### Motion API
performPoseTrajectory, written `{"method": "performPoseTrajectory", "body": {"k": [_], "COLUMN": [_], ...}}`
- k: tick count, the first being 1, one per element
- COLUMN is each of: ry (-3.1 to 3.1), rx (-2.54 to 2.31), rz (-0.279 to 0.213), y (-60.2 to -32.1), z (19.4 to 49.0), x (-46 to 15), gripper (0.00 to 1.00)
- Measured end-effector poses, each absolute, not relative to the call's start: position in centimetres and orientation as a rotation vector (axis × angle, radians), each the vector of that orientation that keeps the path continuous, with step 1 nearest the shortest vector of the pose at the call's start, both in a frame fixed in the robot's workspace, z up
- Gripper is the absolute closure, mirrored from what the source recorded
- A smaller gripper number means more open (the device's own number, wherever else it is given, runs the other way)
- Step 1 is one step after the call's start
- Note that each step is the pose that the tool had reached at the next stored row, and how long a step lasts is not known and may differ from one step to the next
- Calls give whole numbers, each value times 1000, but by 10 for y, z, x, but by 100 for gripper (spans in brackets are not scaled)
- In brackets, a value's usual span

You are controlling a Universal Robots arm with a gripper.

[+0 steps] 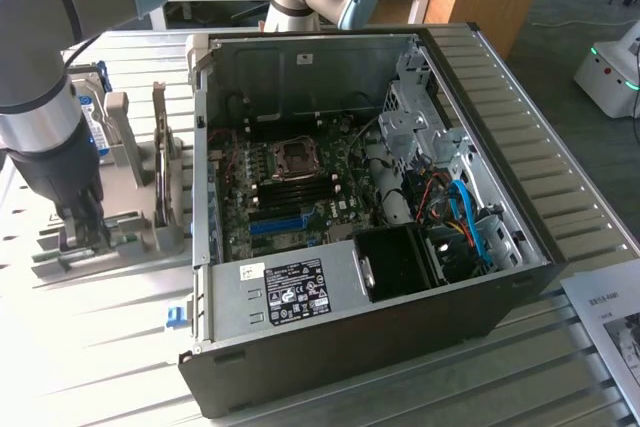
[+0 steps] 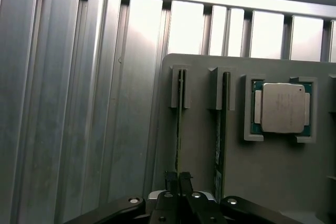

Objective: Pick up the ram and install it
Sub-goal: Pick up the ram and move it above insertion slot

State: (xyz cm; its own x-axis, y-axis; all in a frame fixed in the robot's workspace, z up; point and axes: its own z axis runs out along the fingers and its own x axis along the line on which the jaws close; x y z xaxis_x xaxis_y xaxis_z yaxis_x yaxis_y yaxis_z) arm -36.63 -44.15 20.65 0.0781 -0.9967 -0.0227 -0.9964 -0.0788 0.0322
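Hand point(image 2: 178, 179) clamped on the thin upper edge of the ram point(image 2: 178, 121), fingers close together. Ram on its edge in a slot of the grey holder point(image 2: 199, 150), on the ridged metal tabletop point(image 2: 79, 103). Just beside, in the next slot, a second green stick point(image 2: 221, 129); further along, a silver processor chip point(image 2: 282, 107). Open computer case point(image 1: 300, 77) toward the exterior view's right of the holder.
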Motion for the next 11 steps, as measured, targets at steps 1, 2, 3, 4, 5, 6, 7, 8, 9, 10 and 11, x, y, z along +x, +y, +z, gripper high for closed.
{"method": "performPoseTrajectory", "body": {"k": [1, 2, 3, 4, 5, 6, 7, 8, 9, 10, 11], "ry": [-2126, -2127, -2127, -2126, -2126, -2127, -2127, -2126, -2127, -2126, -2127], "rx": [2301, 2301, 2301, 2301, 2301, 2301, 2301, 2301, 2301, 2301, 2301], "rz": [-60, -60, -60, -60, -60, -60, -60, -60, -60, -60, -60], "y": [-441, -441, -441, -441, -441, -441, -441, -441, -441, -441, -441], "z": [207, 208, 209, 210, 211, 212, 212, 213, 214, 215, 215], "x": [-366, -366, -366, -366, -366, -366, -366, -366, -366, -366, -366], "gripper": [88, 88, 88, 88, 88, 88, 88, 88, 88, 88, 88]}}
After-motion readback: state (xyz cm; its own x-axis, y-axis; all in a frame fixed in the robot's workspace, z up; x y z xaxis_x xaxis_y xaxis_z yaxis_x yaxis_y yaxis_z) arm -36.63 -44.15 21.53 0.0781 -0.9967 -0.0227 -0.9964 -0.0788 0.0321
